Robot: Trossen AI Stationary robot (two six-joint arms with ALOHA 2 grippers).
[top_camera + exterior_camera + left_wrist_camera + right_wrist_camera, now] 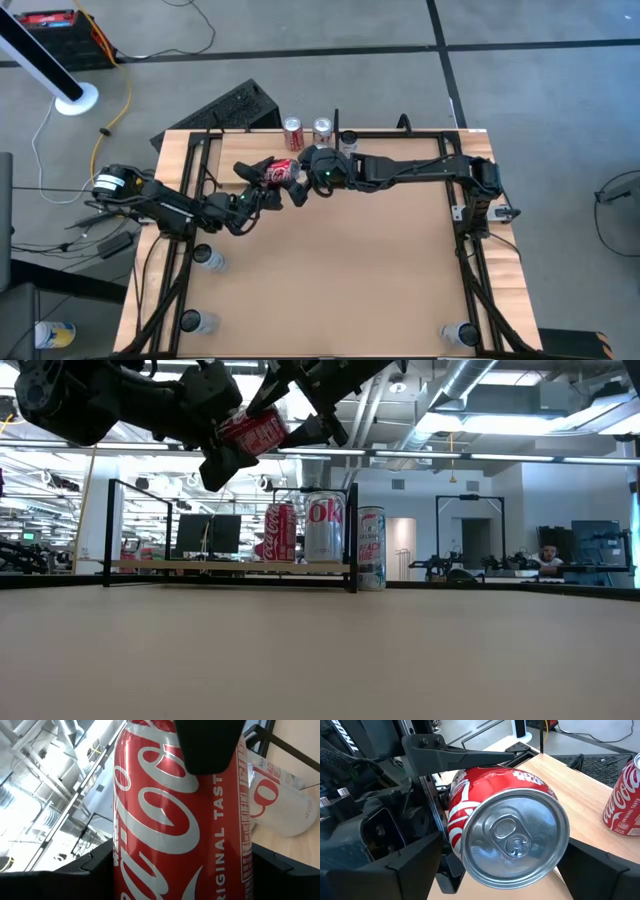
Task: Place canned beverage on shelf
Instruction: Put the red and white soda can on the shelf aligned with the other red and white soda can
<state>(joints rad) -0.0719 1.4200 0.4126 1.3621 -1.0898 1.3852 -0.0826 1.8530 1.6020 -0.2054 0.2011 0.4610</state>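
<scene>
A red Coca-Cola can (pixel 281 171) hangs high over the table's far middle, in front of the shelf (pixel 200 566). My left gripper (pixel 272 178) reaches in from the left and is shut on the can. My right gripper (pixel 505 870) comes from the right and is open. Its fingers stand on either side of the can's top end (pixel 512 837); whether they touch it I cannot tell. On the shelf a red can (pixel 281 532) and a silver can (pixel 324 528) stand upright. A third can (pixel 371 548) stands beside the shelf's black end piece (pixel 353 540). My left gripper pinches the can's side wall (pixel 125 870) about midway along its length between its two fingers. The fingers (pixel 460 752) come roughly level from the table's left and lie across the can. The can is lifted clear of the table, tipped onto its side, its top toward my right arm.
Black frame rails (pixel 470 250) run along the table's left and right sides. Silver cans stand at the near left (pixel 208 258), (pixel 195 322) and near right (pixel 460 335). There is free room in the table's middle (pixel 340 270). A black box with a mesh face lies on the floor beyond the table.
</scene>
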